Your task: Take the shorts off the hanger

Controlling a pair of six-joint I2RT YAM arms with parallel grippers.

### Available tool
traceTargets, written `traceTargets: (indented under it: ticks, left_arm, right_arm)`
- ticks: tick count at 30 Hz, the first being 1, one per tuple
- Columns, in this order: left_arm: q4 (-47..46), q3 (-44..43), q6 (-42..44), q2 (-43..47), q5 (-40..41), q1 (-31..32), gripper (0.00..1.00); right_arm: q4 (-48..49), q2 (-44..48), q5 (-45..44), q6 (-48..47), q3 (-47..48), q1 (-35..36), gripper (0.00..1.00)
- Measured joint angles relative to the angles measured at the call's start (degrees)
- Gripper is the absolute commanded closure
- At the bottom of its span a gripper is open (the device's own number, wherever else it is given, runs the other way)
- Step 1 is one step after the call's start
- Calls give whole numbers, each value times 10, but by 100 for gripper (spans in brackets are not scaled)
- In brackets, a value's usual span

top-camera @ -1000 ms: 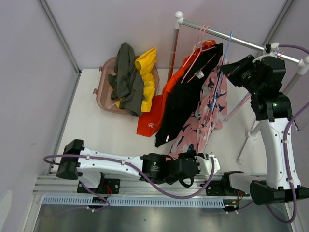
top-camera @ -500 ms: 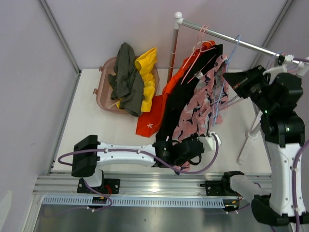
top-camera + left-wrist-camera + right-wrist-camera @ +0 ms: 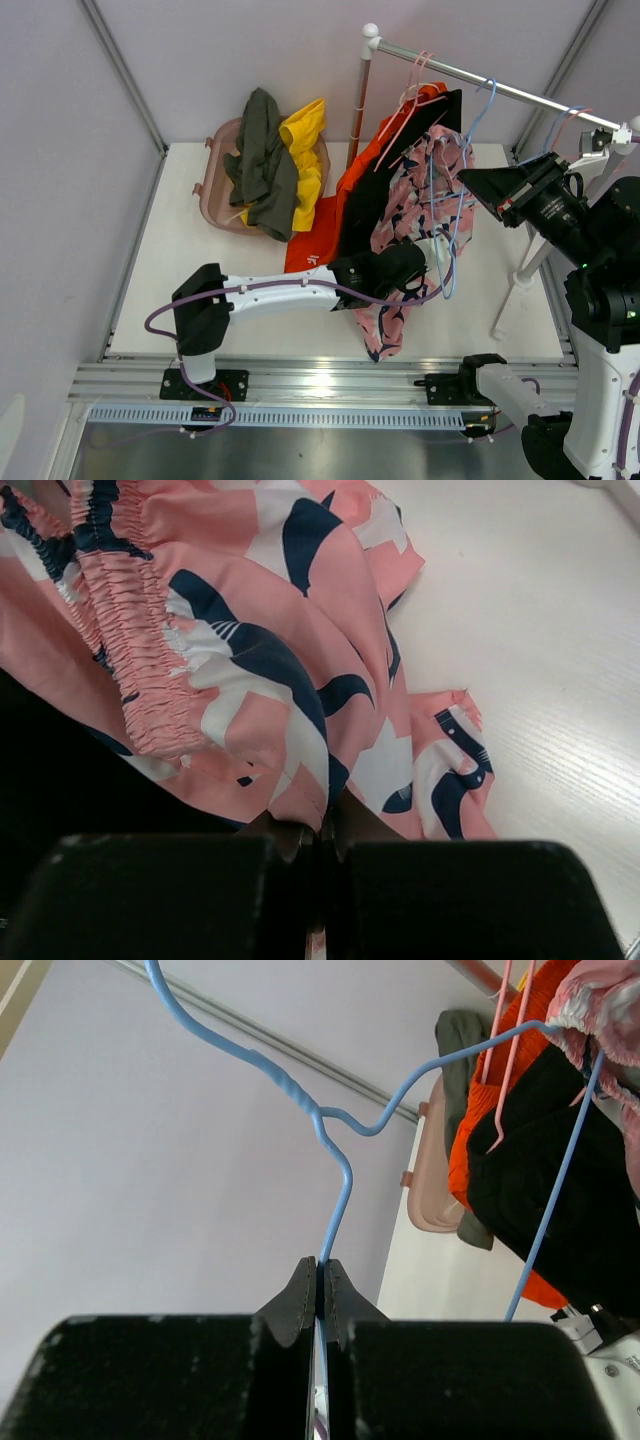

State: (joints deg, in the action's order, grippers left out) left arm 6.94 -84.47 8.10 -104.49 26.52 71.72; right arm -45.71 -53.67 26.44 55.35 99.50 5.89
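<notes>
White tabletop [image 3: 200,270], metal clothes rail [image 3: 520,92] at rear. Pink navy-and-white patterned cloth shorts [image 3: 410,200] hang on thin blue wire hanger [image 3: 340,1175]. Left gripper [image 3: 320,832] pinched closed on hem; right gripper [image 3: 320,1278] clamped on hanger wire. Fabric looks light, limp; elastic waistband best hold.

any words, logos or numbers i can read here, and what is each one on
No readable text in any view.
White mark on the orange shorts: too small to read.
</notes>
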Motion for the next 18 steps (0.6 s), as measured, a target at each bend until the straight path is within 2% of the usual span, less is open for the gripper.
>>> traceTargets:
  ticks: [7, 11, 18]
  left_arm:
    - [-3, 31, -8, 8, -1, -2, 100]
    - [2, 40, -8, 15, 5, -4, 100]
    - [6, 91, -5, 94, 30, -4, 100]
  right_arm:
    - [-9, -34, 55, 62, 51, 0, 100]
    - [-50, -66, 72, 61, 106, -2, 100]
    - [-150, -64, 89, 15, 69, -12, 100]
